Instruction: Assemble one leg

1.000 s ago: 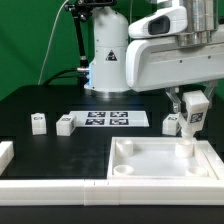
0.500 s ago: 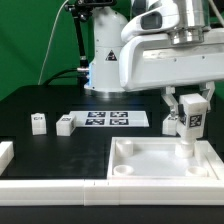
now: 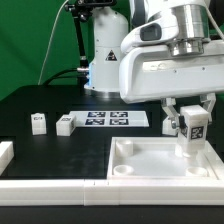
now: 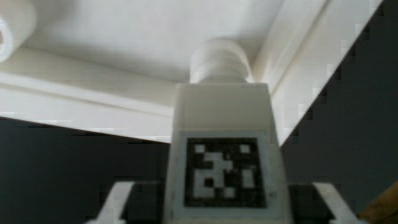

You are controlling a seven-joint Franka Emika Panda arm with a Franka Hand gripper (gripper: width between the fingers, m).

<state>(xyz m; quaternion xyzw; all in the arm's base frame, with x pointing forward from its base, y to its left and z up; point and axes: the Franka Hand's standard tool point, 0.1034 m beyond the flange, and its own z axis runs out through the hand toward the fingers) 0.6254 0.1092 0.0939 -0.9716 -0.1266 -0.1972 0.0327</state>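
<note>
leg (image 3: 190, 135) upright over tray (image 3: 118, 160) corner
the pincer (image 3: 190, 125) pinches the leg, long axis vertical; its round lower end points at six o'clock into the tray's far corner.

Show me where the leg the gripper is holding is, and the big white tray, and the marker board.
held leg (image 3: 193, 127), exterior view, on its tagged face.
tray (image 3: 150, 147), exterior view, on its far rim.
marker board (image 3: 105, 119), exterior view, on its middle.

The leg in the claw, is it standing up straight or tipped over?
Standing straight. The leg is upright in the shut claw, with its round bottom end pointing down at the tray's corner.
</note>
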